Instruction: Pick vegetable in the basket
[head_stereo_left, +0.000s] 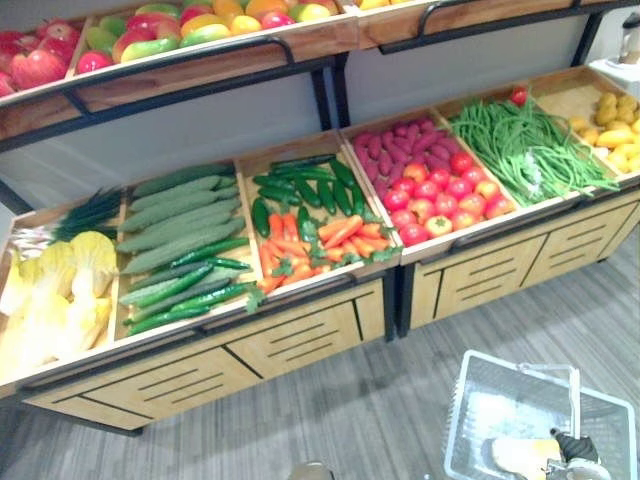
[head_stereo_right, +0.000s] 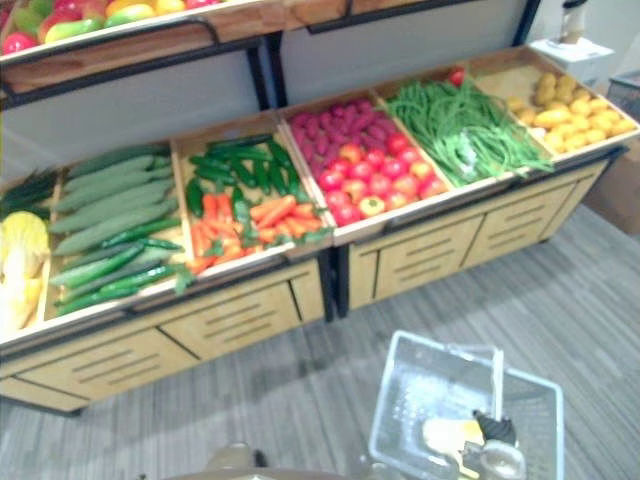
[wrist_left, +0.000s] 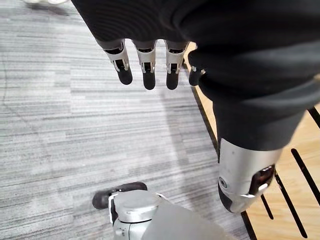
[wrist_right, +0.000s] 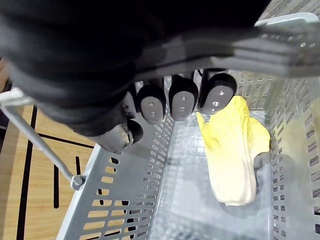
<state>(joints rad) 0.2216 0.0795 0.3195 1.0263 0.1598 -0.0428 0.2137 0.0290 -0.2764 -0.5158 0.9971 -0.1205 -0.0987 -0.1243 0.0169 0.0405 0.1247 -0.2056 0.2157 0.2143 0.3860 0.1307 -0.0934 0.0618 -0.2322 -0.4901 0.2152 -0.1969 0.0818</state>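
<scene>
A pale grey plastic basket hangs low at the right, above the floor. My right hand is shut on its handle, with the fingertips curled under the bar. One yellow-white cabbage lies on the basket's bottom, also seen as the cabbage from above. My left hand hangs open over the grey floor beside the stand's wooden front, holding nothing.
A wooden produce stand fills the view ahead. Its bins hold cabbages, cucumbers, carrots, tomatoes, green beans and potatoes. An upper shelf carries fruit.
</scene>
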